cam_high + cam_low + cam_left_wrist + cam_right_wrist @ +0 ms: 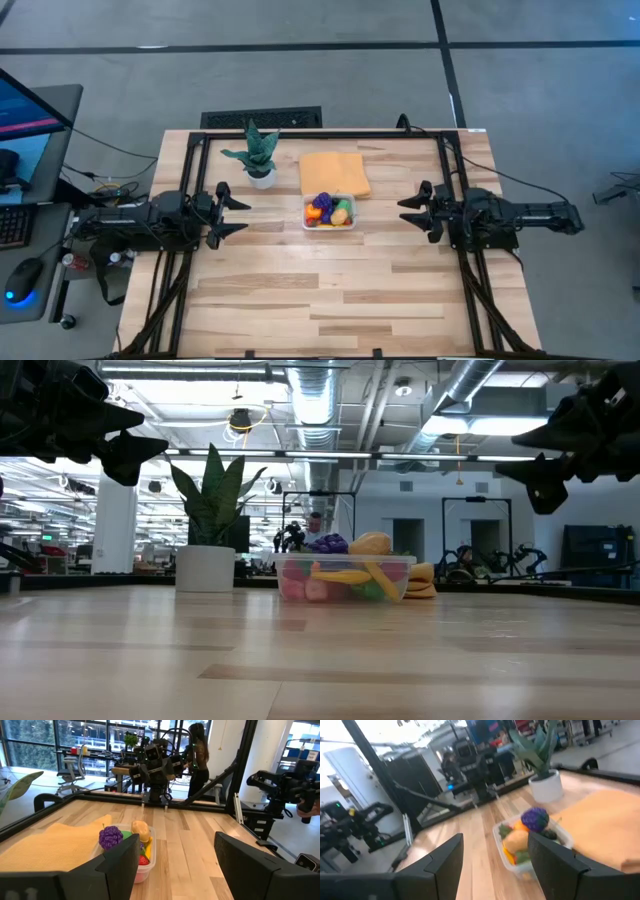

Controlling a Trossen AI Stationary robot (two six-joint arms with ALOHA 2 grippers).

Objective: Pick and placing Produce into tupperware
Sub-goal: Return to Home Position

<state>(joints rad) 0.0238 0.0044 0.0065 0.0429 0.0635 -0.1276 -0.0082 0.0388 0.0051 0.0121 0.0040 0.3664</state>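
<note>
Grey concrete floor [540, 90]; exposed ceiling ducts [318, 400] (strip lights); big windows [30, 740].

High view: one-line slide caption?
Left gripper and right gripper open, flanking the tupperware filled with produce; orange cloth beside it.

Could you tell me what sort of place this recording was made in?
Probably a robotics lab in an open, industrial-style workspace: exposed ceiling ducts run overhead, the wooden table stands on a bare concrete floor, and a computer monitor sits on a desk just beside it.
</note>
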